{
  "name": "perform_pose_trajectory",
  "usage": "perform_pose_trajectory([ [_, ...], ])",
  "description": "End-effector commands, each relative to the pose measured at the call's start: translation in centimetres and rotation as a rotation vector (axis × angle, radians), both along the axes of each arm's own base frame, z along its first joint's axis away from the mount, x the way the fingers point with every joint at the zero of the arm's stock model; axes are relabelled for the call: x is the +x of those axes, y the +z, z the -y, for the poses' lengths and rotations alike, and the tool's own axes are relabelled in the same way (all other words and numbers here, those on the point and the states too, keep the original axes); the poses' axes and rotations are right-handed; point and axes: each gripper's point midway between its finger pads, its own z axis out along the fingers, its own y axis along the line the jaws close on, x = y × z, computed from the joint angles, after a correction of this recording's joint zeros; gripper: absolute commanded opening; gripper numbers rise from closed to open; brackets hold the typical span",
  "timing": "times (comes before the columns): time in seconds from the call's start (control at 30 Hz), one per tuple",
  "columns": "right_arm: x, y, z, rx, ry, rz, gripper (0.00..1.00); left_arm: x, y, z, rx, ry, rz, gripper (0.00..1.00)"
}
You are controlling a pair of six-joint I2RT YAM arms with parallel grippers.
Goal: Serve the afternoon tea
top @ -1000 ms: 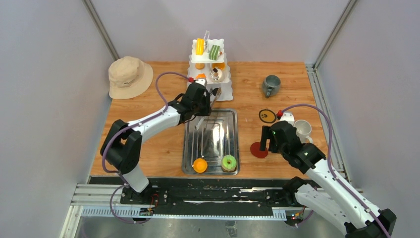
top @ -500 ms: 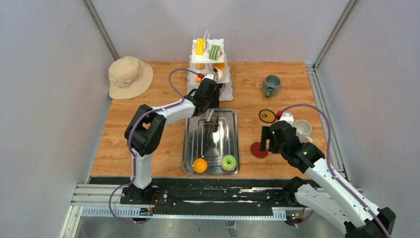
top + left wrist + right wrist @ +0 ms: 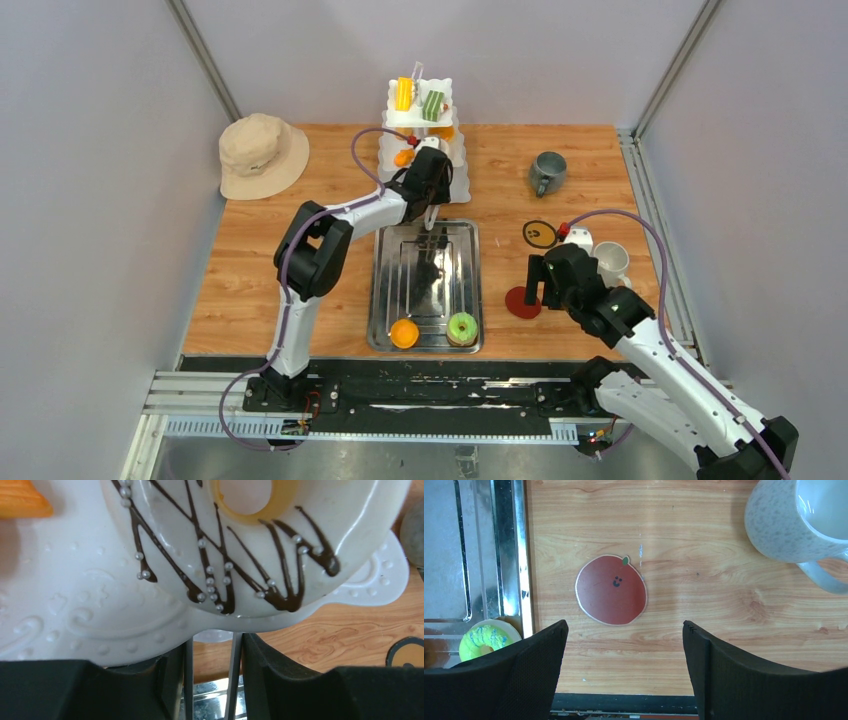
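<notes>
My left gripper (image 3: 430, 188) is shut on metal tongs (image 3: 430, 220), whose two grey arms (image 3: 234, 670) run between its fingers. It hangs at the front of the white tiered stand (image 3: 455, 185). Close in the left wrist view, a white donut with chocolate stripes (image 3: 240, 545) lies on the stand's middle plate (image 3: 75, 605), next to an orange pastry (image 3: 20, 502). Whether the tongs touch the donut is hidden. A green donut (image 3: 462, 327) and an orange pastry (image 3: 404, 333) sit in the steel tray (image 3: 390, 300). My right gripper (image 3: 624, 630) is open above the table, near a red coaster (image 3: 611, 590) and the white mug (image 3: 794, 520).
A grey mug (image 3: 547, 172) stands at the back right. A yellow coaster (image 3: 540, 234) lies between the two mugs. The stand's top tier carries a yellow pastry (image 3: 403, 93) and a green one (image 3: 433, 104). A beige bucket hat (image 3: 262, 153) lies at the back left.
My left arm has swung right and back, carrying the tongs from the tray's far left corner to the front of the stand. The right arm has not moved.
</notes>
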Motion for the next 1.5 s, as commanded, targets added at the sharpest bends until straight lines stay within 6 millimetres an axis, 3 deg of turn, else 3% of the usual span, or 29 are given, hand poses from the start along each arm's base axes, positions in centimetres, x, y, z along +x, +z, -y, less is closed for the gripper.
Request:
perform_pose_trajectory([
  [0.0, -0.3, -0.2, 0.4, -0.024, -0.013, -0.012, 0.84, 1.3, 1.3, -0.1, -0.01, 0.025, 0.048, 0.38],
  [0.3, -0.3, -0.3, 0.5, -0.026, -0.016, -0.016, 0.84, 0.6, 1.3, 0.4, -0.012, -0.029, 0.037, 0.48],
  [0.7, -0.3, -0.3, 0.4, -0.019, -0.015, -0.013, 0.84, -1.3, 1.6, -0.2, -0.007, -0.062, 0.004, 0.49],
  [0.87, -0.3, -0.3, 0.4, -0.016, -0.013, -0.013, 0.84, -3.4, 0.5, -0.9, 0.021, -0.092, -0.06, 0.48],
  [1.07, -0.3, -0.3, 0.2, -0.013, -0.005, -0.011, 0.84, -6.2, 0.6, -2.2, 0.022, -0.101, -0.09, 0.45],
  [1.33, -0.2, -0.3, 0.1, -0.009, -0.001, -0.008, 0.84, -11.6, 2.2, -3.3, 0.039, -0.186, -0.12, 0.23],
  [1.47, -0.1, -0.3, 0.0, -0.011, 0.001, -0.011, 0.84, -15.3, 3.8, -3.9, 0.052, -0.254, -0.11, 0.14],
])
